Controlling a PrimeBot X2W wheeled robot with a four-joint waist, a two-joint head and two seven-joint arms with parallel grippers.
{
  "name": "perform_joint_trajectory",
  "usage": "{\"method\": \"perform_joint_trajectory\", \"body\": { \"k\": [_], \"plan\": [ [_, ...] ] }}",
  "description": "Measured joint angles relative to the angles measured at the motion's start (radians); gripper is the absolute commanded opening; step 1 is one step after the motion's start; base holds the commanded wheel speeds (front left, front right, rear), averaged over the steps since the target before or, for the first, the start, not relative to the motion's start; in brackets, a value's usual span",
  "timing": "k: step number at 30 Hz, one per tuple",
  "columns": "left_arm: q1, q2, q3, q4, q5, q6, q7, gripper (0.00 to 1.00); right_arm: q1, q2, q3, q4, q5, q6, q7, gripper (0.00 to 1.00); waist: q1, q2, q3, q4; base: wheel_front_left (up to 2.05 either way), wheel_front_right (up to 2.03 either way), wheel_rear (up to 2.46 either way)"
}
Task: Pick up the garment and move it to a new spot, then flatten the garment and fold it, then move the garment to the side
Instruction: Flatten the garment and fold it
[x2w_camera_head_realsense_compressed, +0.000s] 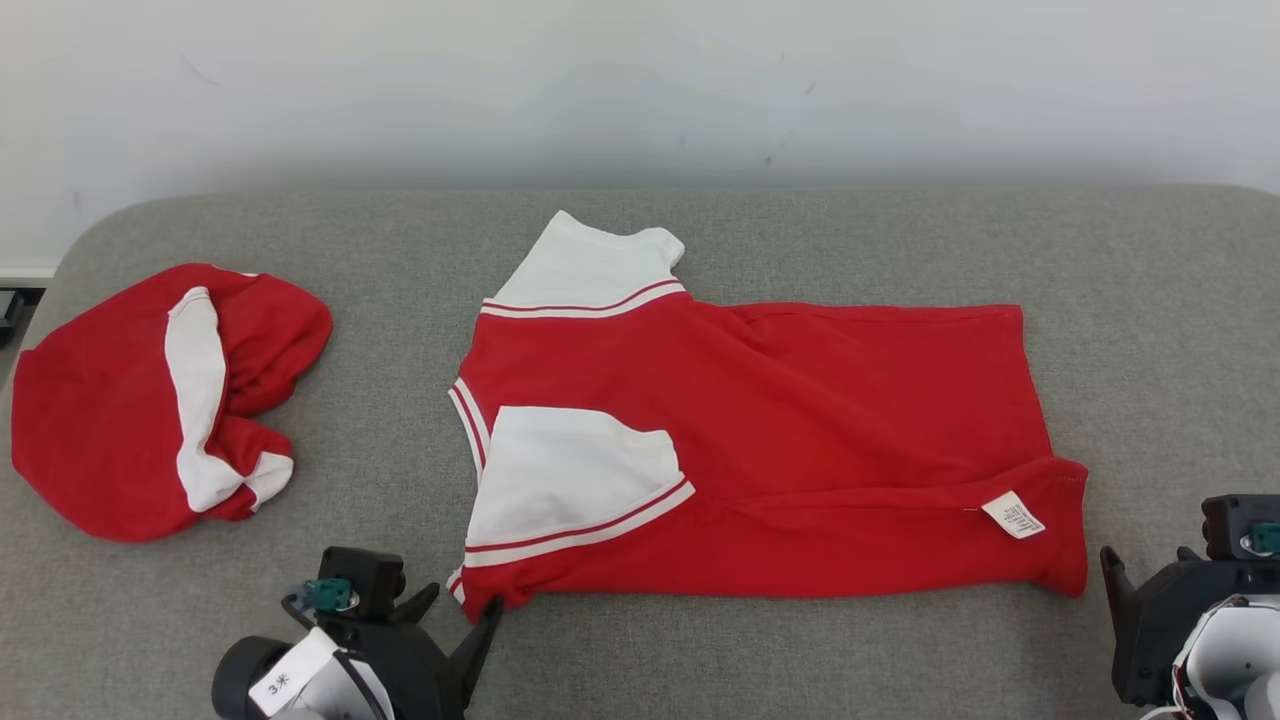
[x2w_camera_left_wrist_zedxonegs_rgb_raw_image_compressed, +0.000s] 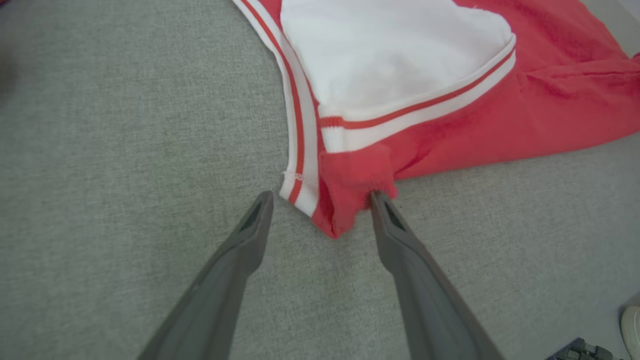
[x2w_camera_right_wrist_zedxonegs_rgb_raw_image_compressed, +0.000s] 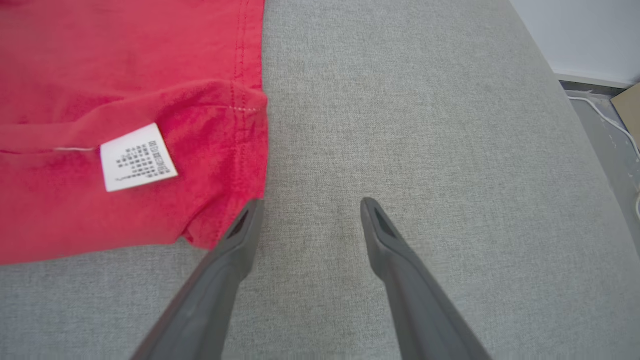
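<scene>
The garment (x2w_camera_head_realsense_compressed: 800, 430), a red shirt with white sleeves, lies spread on the grey padded surface (x2w_camera_head_realsense_compressed: 900, 650), its near long edge folded over and a white label (x2w_camera_head_realsense_compressed: 1013, 514) showing. My left gripper (x2w_camera_head_realsense_compressed: 462, 600) stands open at the shirt's near left corner. In the left wrist view that red corner (x2w_camera_left_wrist_zedxonegs_rgb_raw_image_compressed: 345, 200) lies between my left gripper's (x2w_camera_left_wrist_zedxonegs_rgb_raw_image_compressed: 321, 197) fingers, and one fingertip touches the cloth. My right gripper (x2w_camera_head_realsense_compressed: 1145, 560) is open just right of the near right corner. In the right wrist view the garment (x2w_camera_right_wrist_zedxonegs_rgb_raw_image_compressed: 125, 75) lies left of my right gripper (x2w_camera_right_wrist_zedxonegs_rgb_raw_image_compressed: 312, 202), beside one fingertip.
A second red and white garment (x2w_camera_head_realsense_compressed: 150, 400) lies crumpled at the far left of the surface. A pale wall runs behind. The surface's right edge drops to a floor with a white cable (x2w_camera_right_wrist_zedxonegs_rgb_raw_image_compressed: 615, 125).
</scene>
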Motion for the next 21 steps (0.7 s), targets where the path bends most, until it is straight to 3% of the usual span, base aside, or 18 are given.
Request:
{"method": "perform_joint_trajectory", "body": {
  "k": [10, 11, 12, 13, 16, 17, 18, 19, 21],
  "plan": [
    [0.016, 0.007, -0.016, -0.026, 0.006, 0.000, 0.027, 1.00, 0.001, 0.015, 0.012, -0.001, 0.007, -0.001, 0.001, 1.00, 0.0001, 0.0001, 0.014, -0.011, 0.00, 0.00, 0.00],
    [0.016, 0.007, -0.016, -0.028, 0.006, 0.000, 0.028, 0.95, 0.001, 0.015, 0.012, -0.001, 0.007, -0.001, 0.001, 1.00, 0.0001, 0.0001, 0.015, -0.011, 0.00, 0.00, 0.00],
    [0.016, 0.008, -0.016, -0.029, 0.006, 0.000, 0.029, 0.59, 0.001, 0.015, 0.012, -0.001, 0.007, -0.001, 0.001, 1.00, 0.0000, 0.0000, 0.016, -0.012, 0.00, 0.00, 0.00],
    [0.016, 0.010, -0.016, -0.029, 0.005, 0.000, 0.033, 0.47, 0.001, 0.015, 0.014, -0.001, 0.007, -0.001, 0.001, 1.00, 0.0000, 0.0001, 0.017, -0.013, 0.00, 0.00, 0.00],
    [0.015, 0.010, -0.009, -0.030, 0.004, 0.003, 0.035, 0.40, 0.001, 0.019, 0.021, 0.000, 0.007, -0.001, 0.002, 1.00, 0.0001, 0.0001, 0.020, -0.014, 0.00, 0.00, 0.00],
    [0.015, 0.011, -0.009, -0.030, 0.004, 0.008, 0.035, 0.18, 0.001, 0.021, 0.023, 0.000, 0.007, -0.001, 0.002, 1.00, 0.0000, 0.0001, 0.020, -0.015, 0.00, 0.00, 0.00],
    [0.015, 0.011, -0.008, -0.030, 0.004, 0.009, 0.035, 0.05, 0.001, 0.023, 0.025, 0.000, 0.007, -0.001, 0.002, 1.00, 0.0000, 0.0001, 0.021, -0.015, 0.00, 0.00, 0.00],
    [0.015, 0.012, -0.006, -0.030, 0.004, 0.009, 0.035, 0.00, 0.001, 0.024, 0.026, 0.000, 0.007, -0.001, 0.002, 1.00, 0.0001, 0.0002, 0.021, -0.015, 0.00, 0.00, 0.00],
    [0.015, 0.013, -0.006, -0.030, 0.004, 0.009, 0.045, 0.00, 0.001, 0.024, 0.027, 0.000, 0.007, -0.001, 0.002, 1.00, 0.0001, 0.0002, 0.021, -0.015, 0.00, 0.00, 0.00]
  ]
}}
